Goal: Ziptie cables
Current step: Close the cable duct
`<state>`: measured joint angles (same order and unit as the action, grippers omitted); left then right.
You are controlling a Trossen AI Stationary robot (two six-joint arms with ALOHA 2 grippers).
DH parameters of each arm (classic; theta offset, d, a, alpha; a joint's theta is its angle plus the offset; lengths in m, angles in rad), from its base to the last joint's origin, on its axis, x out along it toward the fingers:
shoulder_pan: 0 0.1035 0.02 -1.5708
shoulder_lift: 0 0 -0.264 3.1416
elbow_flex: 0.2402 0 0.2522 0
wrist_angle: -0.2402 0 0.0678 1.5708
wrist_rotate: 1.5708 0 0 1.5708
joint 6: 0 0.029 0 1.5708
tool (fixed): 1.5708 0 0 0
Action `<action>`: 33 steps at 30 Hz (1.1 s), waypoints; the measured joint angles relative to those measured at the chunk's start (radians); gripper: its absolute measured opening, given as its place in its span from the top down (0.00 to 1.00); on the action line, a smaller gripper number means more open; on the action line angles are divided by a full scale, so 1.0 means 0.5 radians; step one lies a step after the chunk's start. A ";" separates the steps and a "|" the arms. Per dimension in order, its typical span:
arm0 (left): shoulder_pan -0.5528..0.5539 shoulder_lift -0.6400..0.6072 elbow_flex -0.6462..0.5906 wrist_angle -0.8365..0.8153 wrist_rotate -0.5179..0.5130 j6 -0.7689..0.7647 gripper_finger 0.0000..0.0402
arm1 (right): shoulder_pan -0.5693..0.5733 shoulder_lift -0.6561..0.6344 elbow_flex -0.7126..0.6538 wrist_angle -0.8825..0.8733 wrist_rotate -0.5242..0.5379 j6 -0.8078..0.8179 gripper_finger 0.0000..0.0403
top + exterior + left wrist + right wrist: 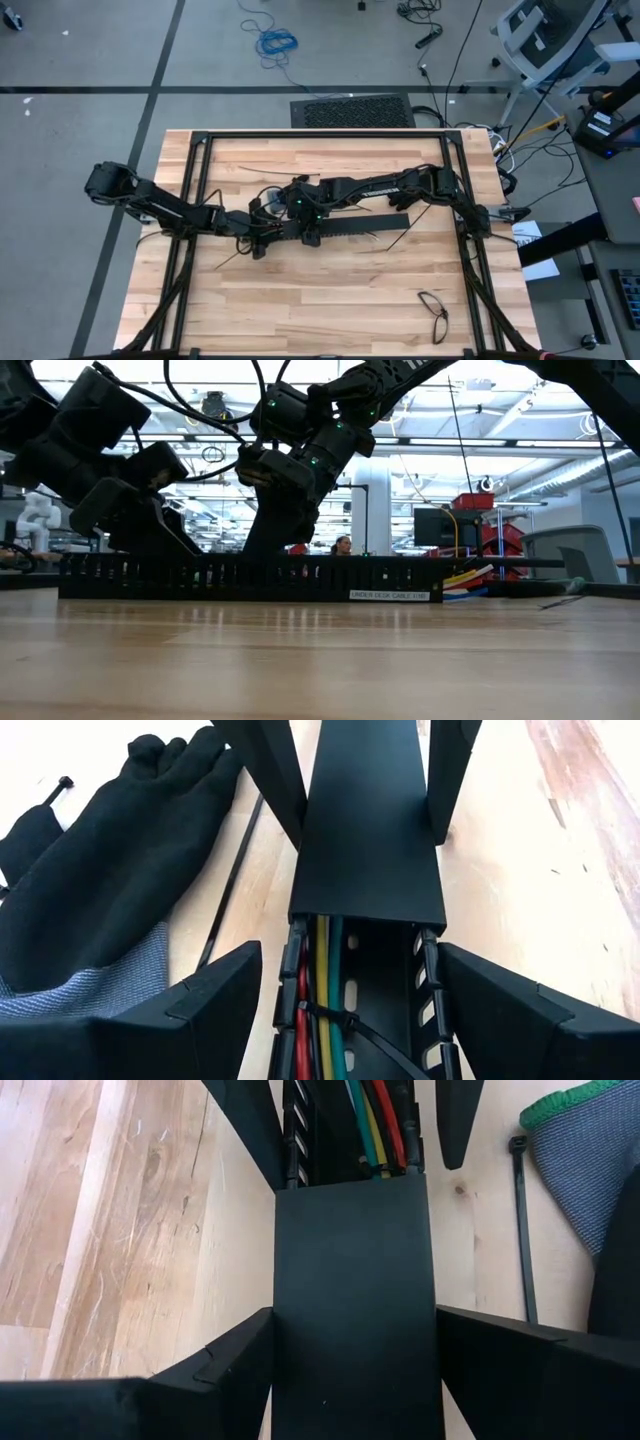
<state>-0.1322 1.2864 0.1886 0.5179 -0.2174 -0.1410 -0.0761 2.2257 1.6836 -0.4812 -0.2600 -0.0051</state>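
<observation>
The cables (322, 980), red, yellow and green, lie side by side inside a long black slotted tray (345, 226) that rests flat near the middle of the wooden table (330, 300). A thin black zip tie (335, 1017) crosses them inside the tray. A flat black cover (368, 830) sits over part of the tray, and the cables run under its edge. In the low view, coloured cable ends (465, 580) show at one end of the tray.

The left gripper (345, 1010) straddles the uncovered part of the tray; its fingers (210, 1000) stand apart, one on each outer side of the tray walls, and whether they touch the walls cannot be told. The right gripper (355, 1370) straddles the covered part in the same way, its fingers (235, 1360) apart on either side of the cover. The two grippers face each other along the tray.

A black glove (110, 870) lies on the table just beside the tray, with a loose zip tie (232, 870) between glove and tray. A pair of glasses (434, 308) lies near the table's front right corner, well apart from the tray.
</observation>
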 joint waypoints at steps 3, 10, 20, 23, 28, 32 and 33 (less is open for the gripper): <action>0.000 0.018 0.001 0.003 0.003 -0.001 0.28 | 0.000 0.000 0.000 0.000 0.000 -0.002 0.40; 0.000 0.060 0.001 0.014 0.007 0.000 0.28 | 0.001 0.000 0.000 0.003 -0.002 -0.007 0.40; 0.000 0.061 0.000 0.040 -0.001 0.041 0.28 | 0.001 0.000 0.000 0.002 -0.003 -0.006 0.40; 0.000 0.061 0.000 0.041 -0.002 0.052 0.28 | 0.001 0.000 0.000 0.002 -0.004 -0.006 0.40; 0.000 0.061 0.000 0.042 -0.002 0.052 0.29 | 0.001 0.000 0.000 0.002 -0.005 -0.006 0.40; 0.000 0.061 0.000 0.044 -0.003 0.047 0.34 | 0.001 0.000 0.000 0.001 -0.004 -0.001 0.40; 0.000 0.061 0.000 0.044 -0.003 0.047 0.36 | 0.001 0.000 0.000 0.001 -0.002 0.002 0.40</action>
<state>-0.1322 1.3170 0.1886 0.5400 -0.2188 -0.1173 -0.0757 2.2257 1.6836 -0.4809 -0.2611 -0.0044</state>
